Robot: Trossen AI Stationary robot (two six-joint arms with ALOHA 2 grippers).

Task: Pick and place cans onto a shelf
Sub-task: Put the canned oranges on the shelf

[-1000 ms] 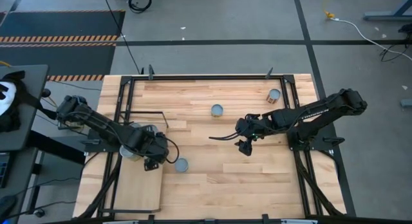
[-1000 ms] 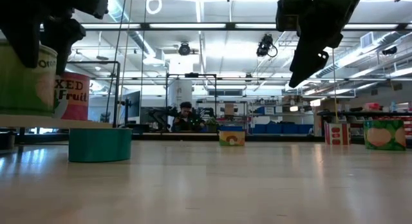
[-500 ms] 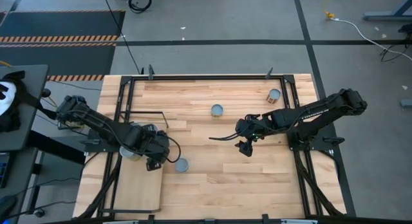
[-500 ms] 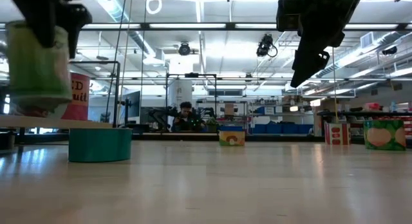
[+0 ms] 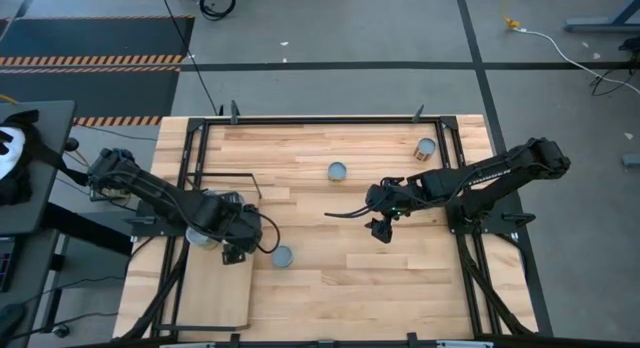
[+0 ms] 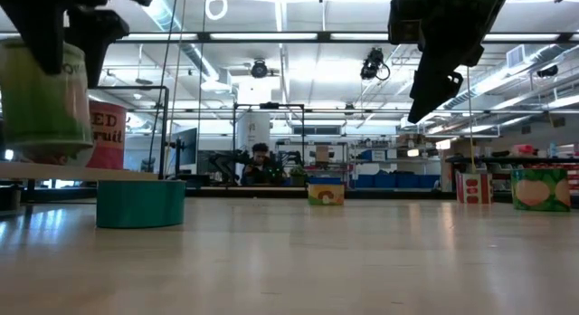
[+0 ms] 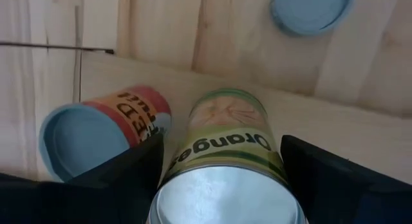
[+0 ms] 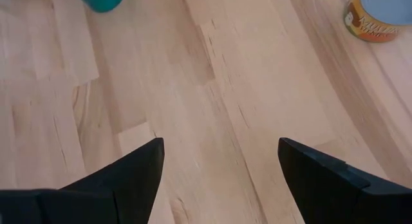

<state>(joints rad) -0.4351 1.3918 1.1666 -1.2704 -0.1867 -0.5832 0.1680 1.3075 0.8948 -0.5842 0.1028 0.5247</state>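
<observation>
My left gripper (image 5: pixel 235 240) is shut on a green-labelled "Oranges" can (image 7: pixel 222 147) over the right edge of the pale shelf board (image 5: pixel 210 293). In the low view the can (image 6: pixel 41 102) stands beside a red "Mixed Fruit" can (image 6: pixel 109 134), which rests upright on the shelf (image 6: pixel 54 173). I cannot tell whether the green can's base touches the board. My right gripper (image 5: pixel 380 228) is open and empty, raised above the middle of the table; it also shows in the low view (image 6: pixel 434 66). My left gripper pinches the green can between its two fingers, on opposite sides of its wall just below the lid rim (image 7: pixel 168 176). The fingers (image 6: pixel 50 30) come from above, pointing down. The can is tilted, its base at or just above the shelf board.
A low teal can (image 5: pixel 282 256) stands on the table just right of the shelf. Two more cans stand farther back, one at the middle (image 5: pixel 337 170) and one at the far right (image 5: pixel 425 148). A black metal frame (image 5: pixel 200 148) edges the table. Bare planks lie between the arms.
My left gripper has shifted a little sideways with the green can, which has tilted and risen a little. In the low view it now covers more of the red can's label.
</observation>
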